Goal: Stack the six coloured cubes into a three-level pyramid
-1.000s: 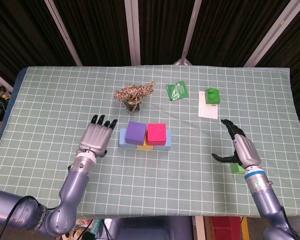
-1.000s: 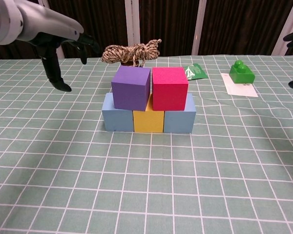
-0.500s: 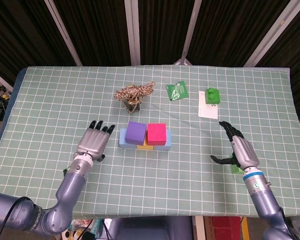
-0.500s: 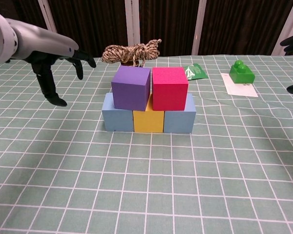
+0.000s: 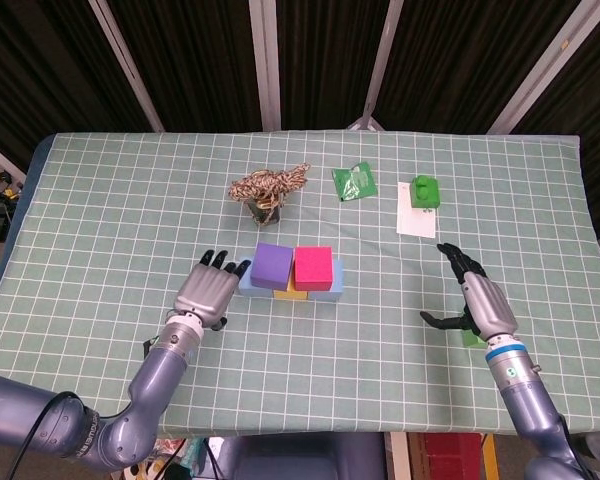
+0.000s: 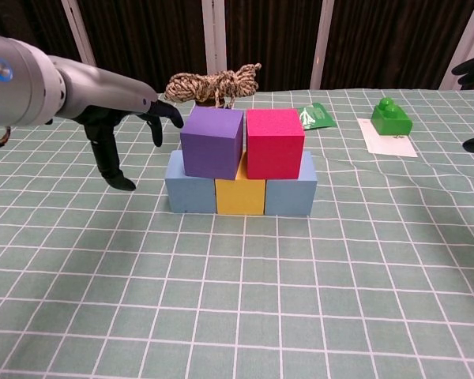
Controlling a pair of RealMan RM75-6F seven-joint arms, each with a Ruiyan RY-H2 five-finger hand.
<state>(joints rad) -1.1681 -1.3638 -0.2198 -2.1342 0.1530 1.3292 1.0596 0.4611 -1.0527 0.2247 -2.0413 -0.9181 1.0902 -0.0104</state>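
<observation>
Left robot hand [image 5: 211, 293] beside purple cube [image 5: 272, 266]

A table [image 5: 100, 230] under a green checked cloth carries everything. Near its middle a row of three cubes rests on the cloth: blue [image 6: 189, 193], yellow [image 6: 240, 197], blue [image 6: 290, 195]. Behind them lies a yarn bundle [image 5: 268, 186], then a green packet [image 5: 354, 182]. To the right a white card [image 5: 415, 222] lies flat.
</observation>
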